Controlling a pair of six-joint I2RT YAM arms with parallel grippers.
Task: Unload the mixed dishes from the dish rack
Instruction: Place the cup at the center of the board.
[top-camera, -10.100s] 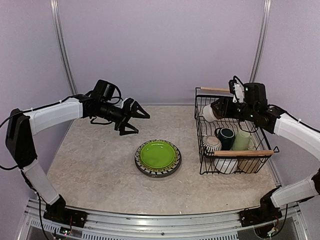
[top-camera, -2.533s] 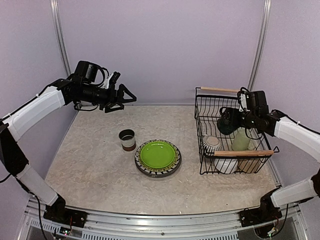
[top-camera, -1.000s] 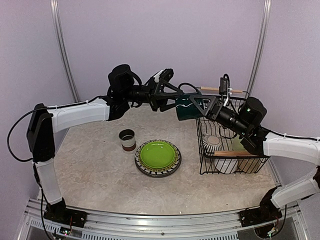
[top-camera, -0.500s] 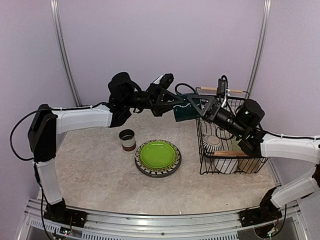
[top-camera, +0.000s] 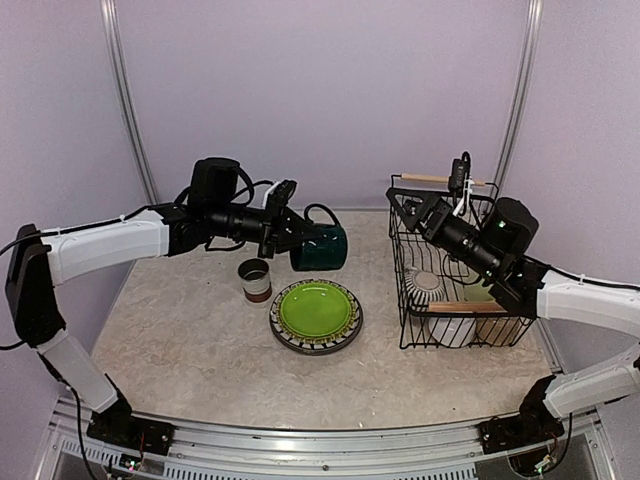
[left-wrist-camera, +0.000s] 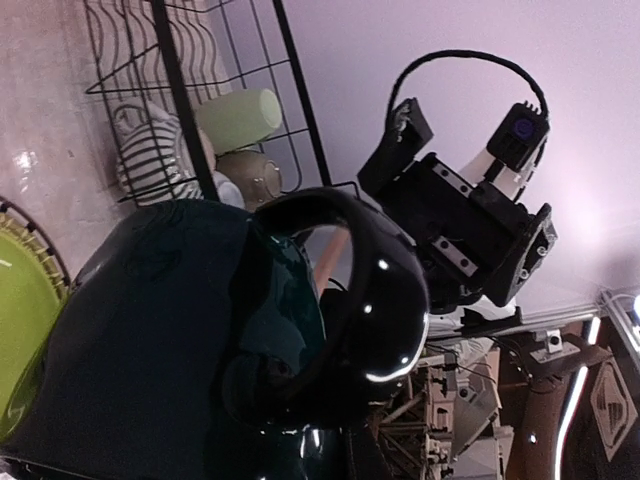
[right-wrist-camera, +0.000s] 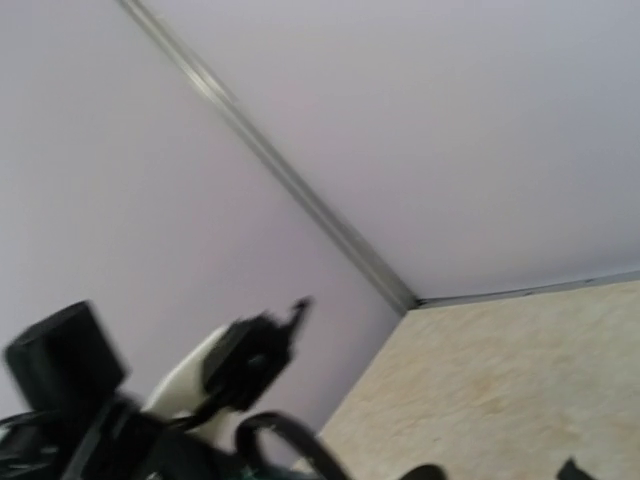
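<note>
My left gripper (top-camera: 297, 240) is shut on a dark teal mug (top-camera: 320, 247), which it holds in the air on its side above the far edge of the lime-green plate (top-camera: 315, 308). In the left wrist view the dark teal mug (left-wrist-camera: 170, 340) and its handle (left-wrist-camera: 385, 290) fill the lower left of the frame and hide my fingers. The dish rack (top-camera: 470, 305) stands at the right and holds a striped dish (top-camera: 424, 288), a pale green mug (top-camera: 482, 290) and a white bowl (top-camera: 450, 330). My right gripper (top-camera: 402, 208) hangs open and empty over the rack's far left corner.
A brown-and-white cup (top-camera: 255, 279) stands upright on the table left of the plate stack. The green plate lies on a striped plate (top-camera: 285, 335). One wooden rack handle (top-camera: 487, 307) runs along the near side and the other (top-camera: 432, 179) along the far side. The right wrist view is blurred, with the table (right-wrist-camera: 520, 380) below.
The teal mug has passed from the right gripper to the left, which shut on it and carried it left and down. The right gripper opened and drew back over the rack.
</note>
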